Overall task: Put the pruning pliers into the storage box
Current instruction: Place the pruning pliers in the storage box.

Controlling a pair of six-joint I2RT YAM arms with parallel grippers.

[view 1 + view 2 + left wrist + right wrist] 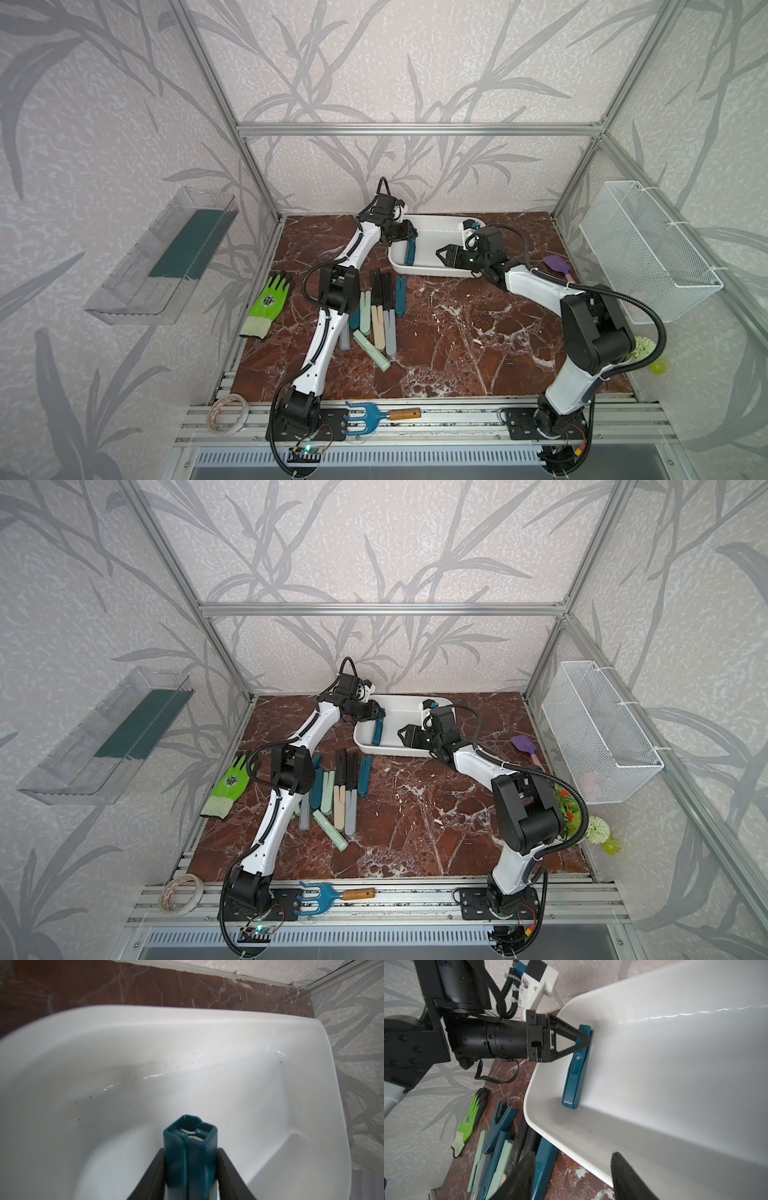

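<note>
Nearest, on the ribbed aluminium rail, lie a blue hand rake [365, 417] with a wooden handle and a roll of tape [227, 410]; neither is part of the job. Beyond them, on the red-brown marble-patterned table [457, 332], the heap of pruning pliers [379, 324] lies near a lime-green knit glove [268, 301]. There are about 10 of these long, flat, bar-shaped folded tools in smooth matte plastic: black, dark teal, mint, beige and grey. Most lie parallel, 1 mint one lies askew, and some are hidden under the left arm.

Farther back sits the storage box [432, 272], a shallow white tub of glossy plastic with rounded corners and a rolled rim, its floor dusted with dark specks. Only 1 tool is inside it. This dark teal pliers [574, 1076] stands tilted, its lower end on the box floor by the short wall and its upper end between the fingers of the left gripper [586, 1040]. The jaws flank it closely, but it cannot be told whether they pinch it or merely stand loose beside it. The right gripper [444, 253] hovers over the box, jaws spread and empty.

Judged from this, the task is barely begun: 1 delivery is nearly complete and the whole heap is left. Past the box's right end lies a purple-headed spatula [556, 265].
</note>
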